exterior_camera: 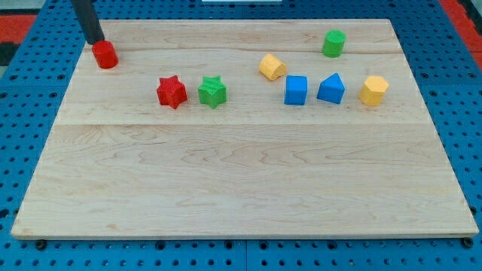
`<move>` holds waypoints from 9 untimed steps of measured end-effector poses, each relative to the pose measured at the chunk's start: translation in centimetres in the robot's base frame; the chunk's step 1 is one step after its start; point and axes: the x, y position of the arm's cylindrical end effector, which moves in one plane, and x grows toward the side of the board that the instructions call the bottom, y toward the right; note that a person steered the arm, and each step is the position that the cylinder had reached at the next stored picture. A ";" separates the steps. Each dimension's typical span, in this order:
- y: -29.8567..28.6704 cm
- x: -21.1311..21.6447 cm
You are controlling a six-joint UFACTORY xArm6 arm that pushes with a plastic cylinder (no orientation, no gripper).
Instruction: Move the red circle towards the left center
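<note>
The red circle (pixel 105 55), a short red cylinder, stands near the top left corner of the wooden board (pixel 241 173). My tip (pixel 96 41) is just above and slightly left of it in the view, touching or almost touching its upper edge. The dark rod rises from there out of the view's top.
A red star (pixel 172 92) and a green star (pixel 212 91) lie side by side left of centre. A yellow block (pixel 273 67), a blue cube (pixel 296 89), a blue block (pixel 331 89), a yellow block (pixel 373 89) and a green cylinder (pixel 334 43) sit at upper right.
</note>
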 end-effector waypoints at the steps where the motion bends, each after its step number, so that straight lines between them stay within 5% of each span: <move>1: 1.0 1.6; 4: 4.7 7.9; 9: 11.0 6.8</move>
